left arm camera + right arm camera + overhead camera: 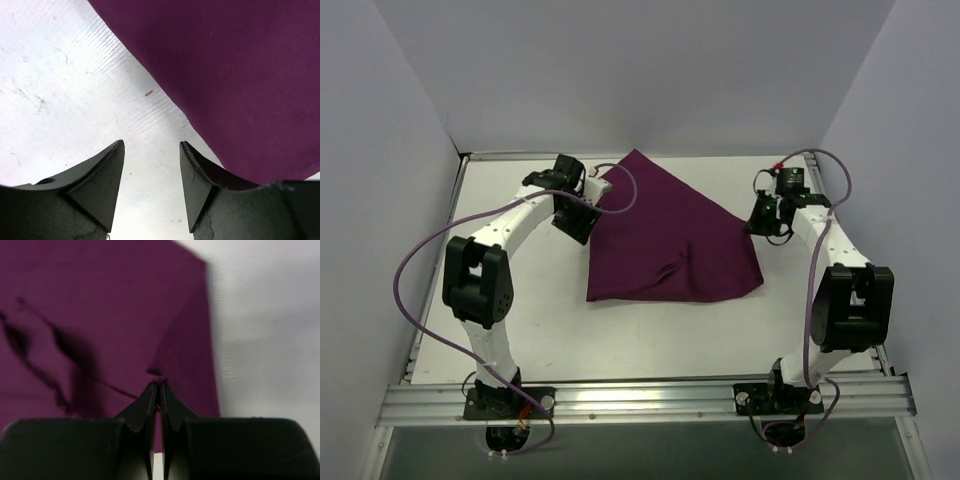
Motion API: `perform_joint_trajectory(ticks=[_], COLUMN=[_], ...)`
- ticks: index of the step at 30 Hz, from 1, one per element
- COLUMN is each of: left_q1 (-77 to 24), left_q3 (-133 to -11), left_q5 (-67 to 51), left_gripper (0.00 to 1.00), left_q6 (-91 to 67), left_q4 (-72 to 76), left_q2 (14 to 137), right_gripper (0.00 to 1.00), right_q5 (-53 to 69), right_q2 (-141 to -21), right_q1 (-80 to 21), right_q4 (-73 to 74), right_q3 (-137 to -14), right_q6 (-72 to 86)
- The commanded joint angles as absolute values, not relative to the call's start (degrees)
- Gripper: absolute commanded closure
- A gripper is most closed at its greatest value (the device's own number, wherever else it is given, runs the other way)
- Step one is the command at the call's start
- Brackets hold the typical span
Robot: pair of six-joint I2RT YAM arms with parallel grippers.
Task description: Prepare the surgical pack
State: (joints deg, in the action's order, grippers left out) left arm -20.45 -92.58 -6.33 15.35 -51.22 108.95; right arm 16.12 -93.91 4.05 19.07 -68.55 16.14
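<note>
- Cloth (pixel 665 235), dark purple, lies rumpled on the white table (pixel 520 330).
- Left fingers (pixel 100 175) stand apart over bare table at its left edge.
- Right fingers (pixel 145 407) are closed, pinching its right edge.

Left arm (pixel 515 225): white links, black joint housings.
Right arm (pixel 832 240): same white and black.
Cables (pixel 398 275): lilac, one along each arm.
Left gripper (pixel 151 147): matte black wedge jaws.
Right gripper (pixel 157 385): black tapered jaws.
</note>
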Motion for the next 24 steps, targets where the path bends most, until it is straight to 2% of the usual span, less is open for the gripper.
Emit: perform_joint_trajectory(ticks=[1, 7, 10, 15, 19, 24], left_q1=[-19.6, -17.49, -16.96, -16.79, -16.79, -16.0], left_q3=[-92.99, -92.82, -91.85, -90.18, -90.26, -91.23], left_q5=[-6.24, -6.33, -6.42, -9.03, -17.83, -20.04], left_gripper=[0.43, 0.43, 0.43, 0.43, 0.43, 0.48], left_q6=[14.33, 13.54, 13.88, 12.57, 10.73, 8.09], left_q4=[-48.96, -48.43, -47.12, -44.21, -43.33, -42.54], left_q2=[108.54, 110.74, 111.62, 111.71, 111.62, 112.94], right_gripper=[1.0, 1.0, 1.0, 1.0, 1.0, 1.0], right_q5=[19.15, 23.38, 25.83, 29.59, 33.13, 34.36], right_q2=[-90.97, -94.12, -101.31, -109.68, -113.99, -116.1], right_q1=[-3.82, -16.5, -24.06, -28.56, -31.54, -35.06], right_q4=[23.91, 19.96, 18.81, 18.38, 12.93, 4.58], right_q3=[-70.49, -74.17, -81.45, -95.25, -98.16, -98.0], right_q6=[20.02, 26.8, 28.74, 29.86, 34.88, 40.42])
